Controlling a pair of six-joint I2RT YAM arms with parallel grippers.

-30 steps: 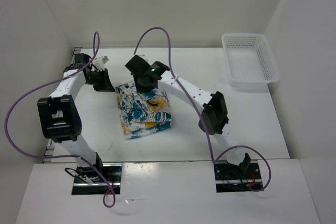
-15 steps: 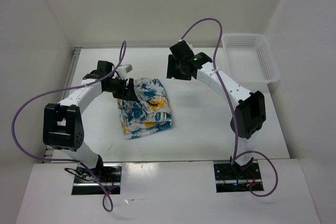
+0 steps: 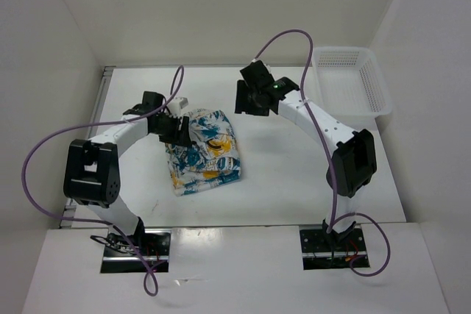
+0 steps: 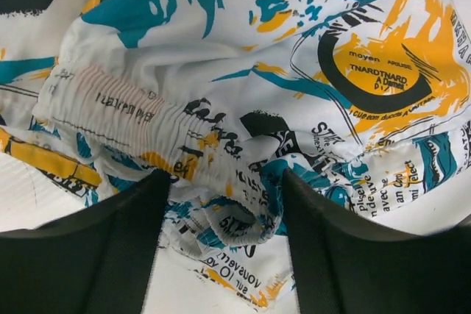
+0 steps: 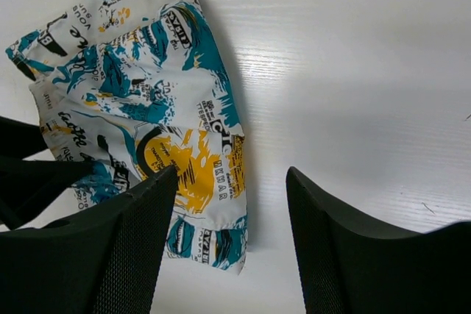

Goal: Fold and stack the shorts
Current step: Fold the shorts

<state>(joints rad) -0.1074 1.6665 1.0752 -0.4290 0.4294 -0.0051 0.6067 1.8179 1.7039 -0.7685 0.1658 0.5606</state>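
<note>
The shorts point(image 3: 202, 154) lie folded on the counter point(image 3: 294, 174), left of centre; the left fingers point(image 4: 96, 255) stand spread, straddling a bunched fold at the garment's far-left corner, not clamped on it. Farther back, the right fingers point(image 5: 110, 255) hang parted above the counter just beyond the shorts' far-right corner; a white mesh basket point(image 3: 318, 86) sits far right.

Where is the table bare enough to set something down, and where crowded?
Bare: white table between the printed white fabric shorts and the white plastic mesh basket, though the right arm overhangs it; also the near strip. Crowded: the shorts' far-left edge, at the left gripper.
</note>
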